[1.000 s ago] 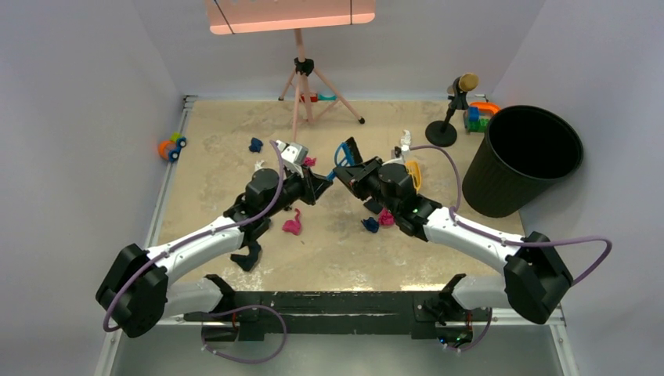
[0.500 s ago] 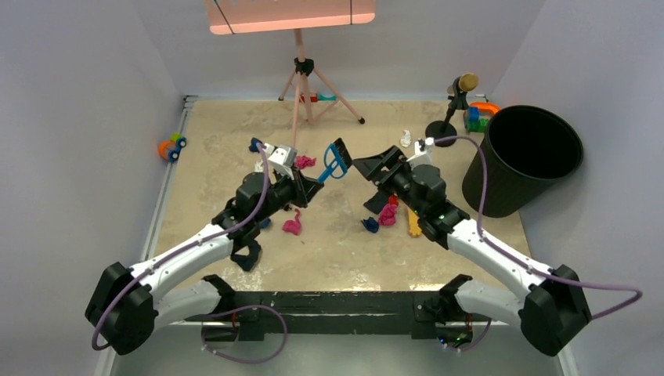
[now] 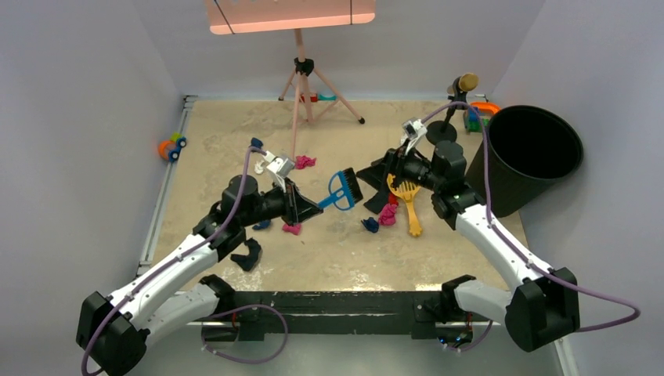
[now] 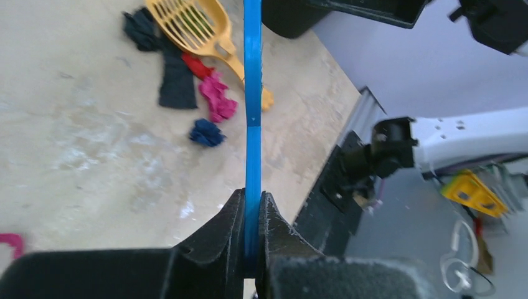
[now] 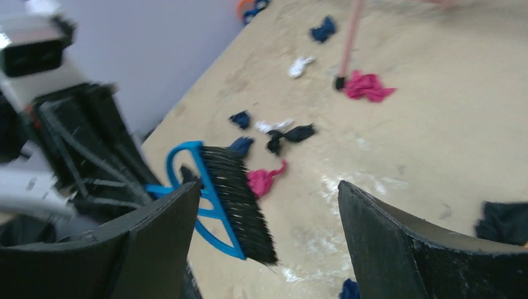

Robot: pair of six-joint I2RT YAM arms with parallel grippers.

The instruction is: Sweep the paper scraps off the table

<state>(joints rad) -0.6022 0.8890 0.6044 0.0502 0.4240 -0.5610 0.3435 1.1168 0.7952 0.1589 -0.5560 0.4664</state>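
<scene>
My left gripper (image 3: pixel 304 206) (image 4: pixel 252 202) is shut on the handle of the blue hand brush (image 3: pixel 342 190) (image 4: pixel 252 93), and the black bristles (image 5: pixel 240 199) point toward the right arm. My right gripper (image 3: pixel 374 182) (image 5: pixel 268 190) stands open and empty, just right of the brush head. The yellow dustpan (image 3: pixel 407 202) (image 4: pixel 193 22) lies on the table (image 3: pixel 337 258) under the right arm. Paper scraps lie scattered: pink (image 3: pixel 387 214) (image 4: pixel 216 99) and blue (image 3: pixel 369 225) (image 4: pixel 207 132) by the dustpan, pink (image 3: pixel 291 228) (image 5: pixel 261 179) under the left gripper, pink (image 3: pixel 304 162) (image 5: pixel 367 86) farther back, and black (image 3: pixel 249 254) near the left arm.
A black round bin (image 3: pixel 523 157) stands at the table's right edge. A pink tripod (image 3: pixel 301 86) rises at the back centre, and a small stand (image 3: pixel 446 117) with toys (image 3: pixel 479 116) sits at the back right. A toy car (image 3: pixel 171 146) sits at the left rail.
My right gripper has opened, the dustpan still lies on the table, and the right arm has pulled back to the right. The left arm has swung the brush toward the front.
</scene>
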